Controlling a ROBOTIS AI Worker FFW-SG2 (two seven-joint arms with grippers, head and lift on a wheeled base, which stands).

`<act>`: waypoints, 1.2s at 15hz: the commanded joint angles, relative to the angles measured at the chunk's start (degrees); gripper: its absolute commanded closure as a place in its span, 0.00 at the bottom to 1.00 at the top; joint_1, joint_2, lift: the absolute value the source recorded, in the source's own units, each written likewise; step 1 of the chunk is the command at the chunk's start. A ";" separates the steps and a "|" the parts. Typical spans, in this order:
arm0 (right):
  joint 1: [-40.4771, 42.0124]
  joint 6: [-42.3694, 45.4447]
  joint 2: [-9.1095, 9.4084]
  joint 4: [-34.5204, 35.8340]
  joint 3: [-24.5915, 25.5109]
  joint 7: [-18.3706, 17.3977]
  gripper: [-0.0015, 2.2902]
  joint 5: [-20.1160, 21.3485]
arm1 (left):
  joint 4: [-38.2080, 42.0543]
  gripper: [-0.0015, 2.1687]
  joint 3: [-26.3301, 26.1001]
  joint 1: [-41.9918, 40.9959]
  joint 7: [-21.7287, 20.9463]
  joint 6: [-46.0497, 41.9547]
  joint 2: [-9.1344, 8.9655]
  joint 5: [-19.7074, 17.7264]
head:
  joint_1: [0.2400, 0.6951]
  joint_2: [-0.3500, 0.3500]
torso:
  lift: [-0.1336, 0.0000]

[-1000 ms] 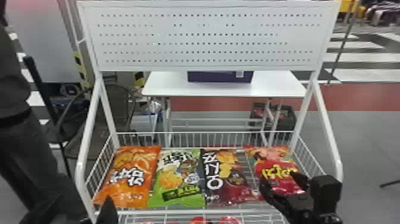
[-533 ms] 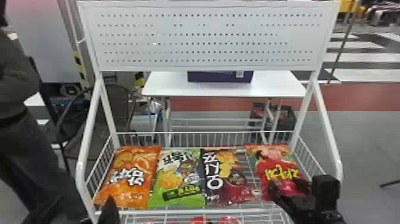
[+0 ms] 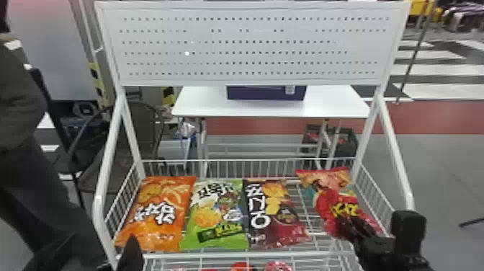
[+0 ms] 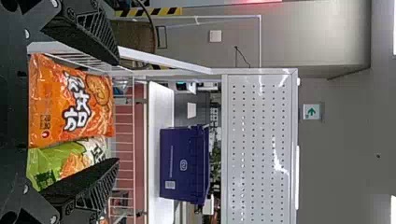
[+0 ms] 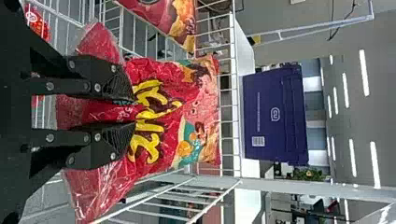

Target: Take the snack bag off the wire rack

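Observation:
The red snack bag (image 3: 336, 205) lies at the right end of the wire rack (image 3: 252, 255), its front part pinched by my right gripper (image 3: 354, 230). Seen from the right wrist, the right gripper (image 5: 133, 111) is shut on the red bag (image 5: 159, 107), whose film bunches up between and around the fingers. My left gripper (image 3: 131, 254) is at the rack's front left corner, near the orange bag (image 3: 158, 212). In its wrist view the left gripper (image 4: 116, 111) stands open, with the orange bag (image 4: 70, 102) beyond, held by neither finger.
Green (image 3: 218, 216) and dark red (image 3: 273, 212) snack bags lie between the orange and red ones. White side posts (image 3: 396, 151) flank the rack below a perforated panel (image 3: 252, 47). More red packs (image 3: 241, 266) sit on a lower tier.
My right gripper's fingers have closed on the red bag, which has crumpled and narrowed between them. The left gripper has hardly moved.

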State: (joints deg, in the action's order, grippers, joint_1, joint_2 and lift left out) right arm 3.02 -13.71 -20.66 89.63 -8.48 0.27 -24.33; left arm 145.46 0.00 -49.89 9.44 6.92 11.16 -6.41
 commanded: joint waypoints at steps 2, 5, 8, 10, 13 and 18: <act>2.25 -0.31 -0.09 4.06 1.27 -0.01 0.94 -0.28 | -0.17 0.08 -0.09 0.41 -0.04 0.07 -0.08 -0.09 | 0.57 0.50 | 1.00; 7.79 1.80 -0.09 11.97 3.38 -0.80 0.94 -0.46 | -0.61 0.08 -0.26 0.94 -0.04 0.25 -0.08 -0.09 | 0.57 0.50 | 1.00; 15.88 3.03 -1.93 24.89 5.84 -3.35 0.94 -0.54 | -0.61 0.08 -0.26 1.11 -0.04 0.25 0.00 -0.18 | 0.57 0.50 | 1.00; 21.06 3.20 -3.07 30.87 7.60 -4.14 0.94 -1.16 | -0.88 0.08 -0.18 1.38 -0.04 0.25 0.00 -0.53 | 0.57 0.50 | 1.00; 30.38 10.94 -5.01 37.20 9.53 -4.76 0.94 -2.83 | -1.49 0.08 -0.26 1.73 -0.04 0.25 0.09 -0.79 | 0.57 0.50 | 1.00; 43.39 20.61 -8.00 44.67 13.49 -7.39 0.94 -2.21 | -1.23 0.08 0.79 0.85 -0.04 -0.80 0.27 -1.67 | 0.57 0.50 | 1.00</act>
State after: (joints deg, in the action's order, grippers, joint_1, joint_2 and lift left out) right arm 42.72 3.43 -27.96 132.66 3.59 -6.94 -26.64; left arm 144.00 0.38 -48.48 9.40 6.72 11.40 -7.69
